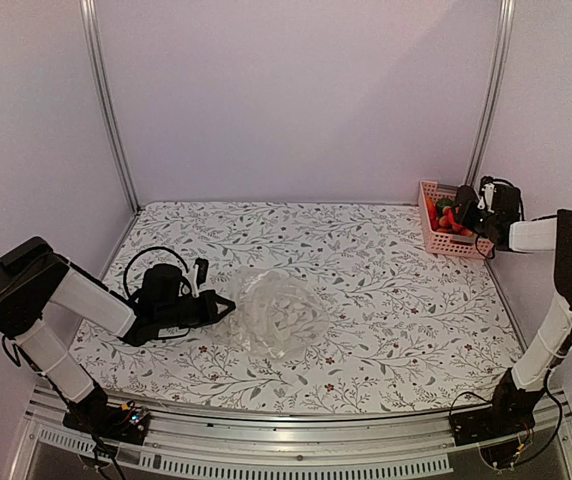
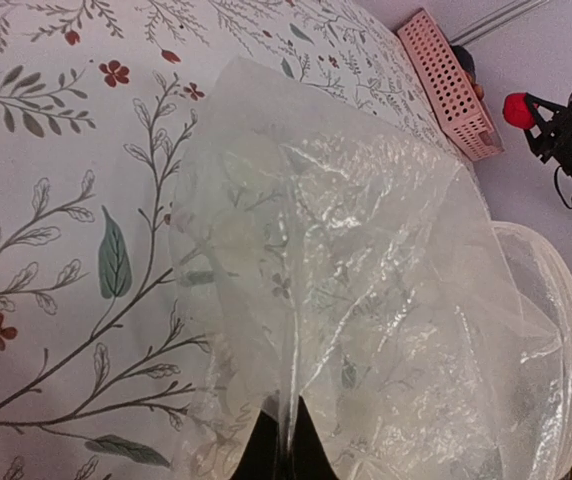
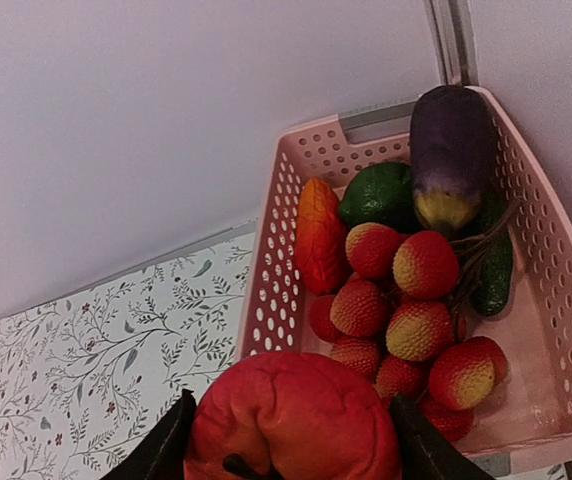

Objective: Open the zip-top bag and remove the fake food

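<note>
The clear crinkly zip-top bag (image 1: 278,315) lies on the floral table, looking empty. My left gripper (image 1: 218,306) is shut on the bag's left edge; the left wrist view shows the plastic (image 2: 366,300) pinched between my fingertips (image 2: 311,455). My right gripper (image 1: 466,215) is at the back right over the pink basket (image 1: 428,215), shut on a red round fake fruit (image 3: 296,420). The basket (image 3: 276,270) holds the fake food: several red lychee-like pieces (image 3: 406,300), an orange piece (image 3: 318,235), a dark green piece (image 3: 378,195) and a purple eggplant (image 3: 449,150).
The floral tablecloth (image 1: 366,270) covers the table. White walls and aluminium posts (image 1: 111,110) enclose the back and sides. The pink basket stands in the back right corner against the wall.
</note>
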Controlling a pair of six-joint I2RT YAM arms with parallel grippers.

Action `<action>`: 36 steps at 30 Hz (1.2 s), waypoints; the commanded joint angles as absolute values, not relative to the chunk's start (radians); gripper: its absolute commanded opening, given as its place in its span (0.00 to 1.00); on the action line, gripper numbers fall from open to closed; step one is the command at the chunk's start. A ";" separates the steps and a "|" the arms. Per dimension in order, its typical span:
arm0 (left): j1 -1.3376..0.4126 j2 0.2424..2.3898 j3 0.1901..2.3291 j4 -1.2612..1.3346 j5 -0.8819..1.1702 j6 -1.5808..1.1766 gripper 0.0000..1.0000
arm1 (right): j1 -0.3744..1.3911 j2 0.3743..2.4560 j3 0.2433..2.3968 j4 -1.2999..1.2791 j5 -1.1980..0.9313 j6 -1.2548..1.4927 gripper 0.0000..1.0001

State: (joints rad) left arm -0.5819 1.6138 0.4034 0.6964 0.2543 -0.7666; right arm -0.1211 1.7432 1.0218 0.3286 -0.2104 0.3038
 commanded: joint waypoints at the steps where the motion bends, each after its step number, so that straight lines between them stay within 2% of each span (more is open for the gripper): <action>1: -0.567 1.610 0.401 0.687 0.258 -0.747 0.00 | -0.177 1.778 1.072 0.274 -0.163 0.317 0.54; 13: -0.563 1.617 0.403 0.688 0.266 -0.751 0.00 | -0.238 1.874 1.169 0.224 -0.047 0.291 0.60; 19: -0.563 1.618 0.406 0.684 0.265 -0.752 0.00 | -0.236 1.910 1.213 0.191 -0.012 0.272 0.72; 25: -0.562 1.618 0.409 0.682 0.267 -0.750 0.00 | -0.237 1.913 1.213 0.173 -0.077 0.280 0.78; 29: -0.562 1.613 0.411 0.682 0.272 -0.748 0.00 | -0.221 1.878 1.198 0.170 -0.155 0.299 0.78; 36: -0.564 1.600 0.408 0.692 0.268 -0.747 0.00 | -0.091 1.778 1.125 0.164 -0.341 0.308 0.74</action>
